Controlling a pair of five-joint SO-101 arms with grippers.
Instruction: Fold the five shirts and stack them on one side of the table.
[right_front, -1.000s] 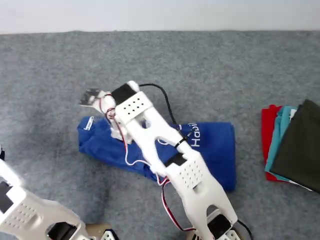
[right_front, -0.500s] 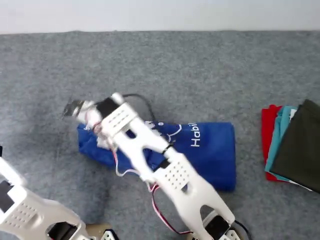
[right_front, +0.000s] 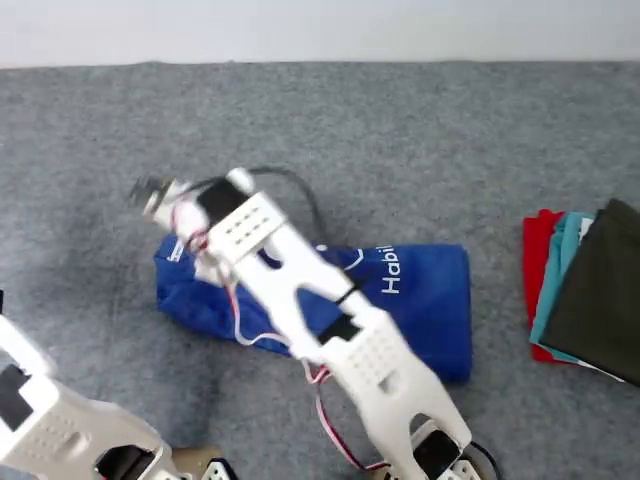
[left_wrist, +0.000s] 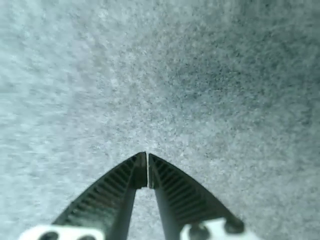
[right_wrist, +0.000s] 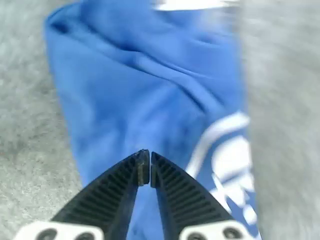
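Observation:
A blue shirt (right_front: 420, 300) with white print lies roughly folded in the middle of the grey table, its left end bunched. My right arm stretches diagonally over it. My right gripper (right_front: 150, 190) hangs above the shirt's far left corner. In the right wrist view the right gripper (right_wrist: 146, 154) is shut with nothing in it, and the blue shirt (right_wrist: 150, 90) lies below. My left gripper (left_wrist: 147, 156) is shut and empty over bare grey felt. A stack of folded shirts (right_front: 585, 290), red, teal and dark, sits at the right edge.
The left arm's white body (right_front: 50, 430) sits at the near left corner. A pale wall (right_front: 320, 30) bounds the table's far edge. Grey felt (right_front: 450, 150) stretches behind the blue shirt and between it and the stack.
My right arm swung left over the blue shirt's left end, then rose slightly. The shirt's left end looks unchanged. The left arm and the stack stayed put.

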